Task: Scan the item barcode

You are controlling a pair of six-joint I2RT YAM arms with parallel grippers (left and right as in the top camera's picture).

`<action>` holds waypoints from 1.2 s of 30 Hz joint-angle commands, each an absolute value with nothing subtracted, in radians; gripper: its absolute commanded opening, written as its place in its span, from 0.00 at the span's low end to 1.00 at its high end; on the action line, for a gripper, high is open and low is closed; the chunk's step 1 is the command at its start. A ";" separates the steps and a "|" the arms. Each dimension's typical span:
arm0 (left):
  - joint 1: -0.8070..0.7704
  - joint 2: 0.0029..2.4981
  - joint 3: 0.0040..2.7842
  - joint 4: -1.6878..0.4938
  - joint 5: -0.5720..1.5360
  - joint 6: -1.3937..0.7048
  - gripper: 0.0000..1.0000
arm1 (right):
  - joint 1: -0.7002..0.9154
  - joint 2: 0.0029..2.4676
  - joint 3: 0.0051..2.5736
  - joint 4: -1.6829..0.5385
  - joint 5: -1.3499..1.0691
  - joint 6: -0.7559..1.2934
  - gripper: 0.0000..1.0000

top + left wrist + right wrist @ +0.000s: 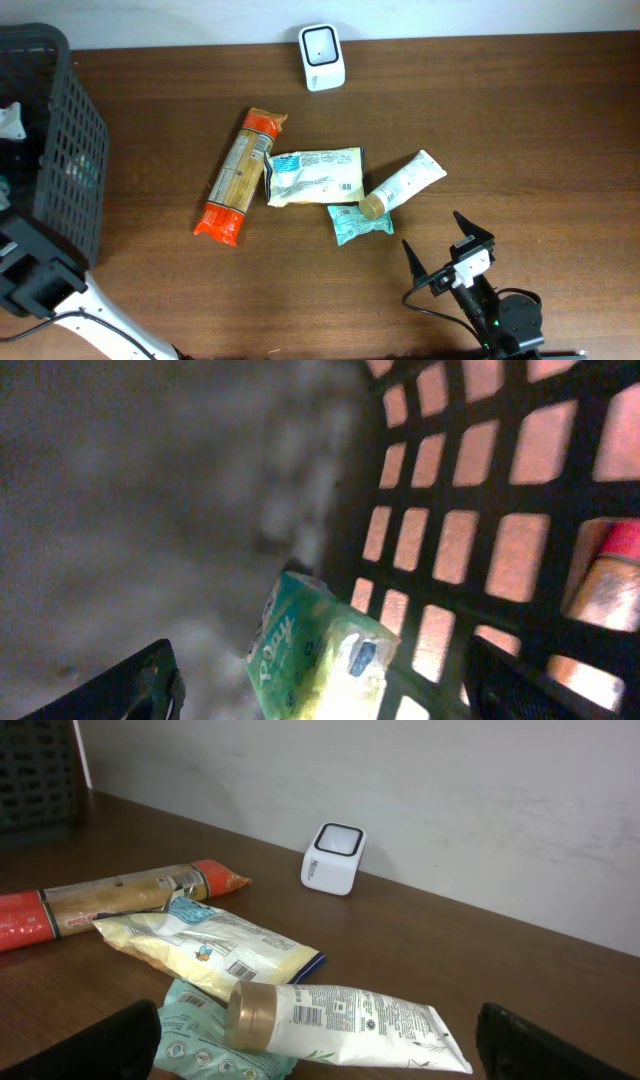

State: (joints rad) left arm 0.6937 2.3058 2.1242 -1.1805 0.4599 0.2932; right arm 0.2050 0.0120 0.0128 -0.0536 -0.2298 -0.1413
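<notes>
In the left wrist view a green tissue pack [315,650] leans against the black lattice wall of the basket [447,498]. My left gripper [320,700] is open, a finger on either side of the pack and neither touching it. The white scanner [322,43] stands at the table's far edge. My right gripper [434,233] hangs open at the front right, just short of a white tube with a gold cap [360,1020]; the tube's barcode faces up.
The black basket [70,160] stands at the left edge. Mid-table lie an orange pasta pack [240,177], a yellow-white pouch [314,176], the tube [405,184] and a teal packet [360,224]. The left arm's forearm crosses the front left corner.
</notes>
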 commanded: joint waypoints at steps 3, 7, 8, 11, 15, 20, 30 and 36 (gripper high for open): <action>0.675 2.295 1.952 -1.095 0.331 0.335 0.67 | 0.202 0.006 0.006 -0.056 -0.232 -0.138 0.99; 0.677 2.294 1.987 -1.094 0.333 0.269 0.16 | 0.202 0.006 0.006 -0.056 -0.232 -0.138 0.99; 0.677 2.292 2.027 -1.112 0.336 0.240 0.04 | 0.202 0.006 0.006 -0.056 -0.232 -0.138 0.99; 0.677 2.259 2.169 -1.169 0.416 0.193 0.03 | 0.202 0.006 0.006 -0.056 -0.232 -0.138 0.99; 0.669 2.115 2.487 -1.295 0.648 0.092 0.00 | 0.202 0.006 0.006 -0.056 -0.232 -0.138 0.99; 0.467 1.940 2.524 -1.466 0.738 0.128 0.02 | 0.202 0.006 0.006 -0.056 -0.232 -0.138 0.99; -0.076 1.988 2.440 -1.657 0.167 0.147 0.04 | 0.202 0.006 0.006 -0.056 -0.232 -0.138 0.99; -0.076 1.988 1.954 -1.400 0.167 0.147 0.06 | 0.202 0.006 0.006 -0.056 -0.232 -0.138 0.99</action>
State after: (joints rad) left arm -0.0757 1.9858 2.1052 -1.4902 0.1745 0.1577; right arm 0.2050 0.0120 0.0128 -0.0536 -0.2302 -0.1413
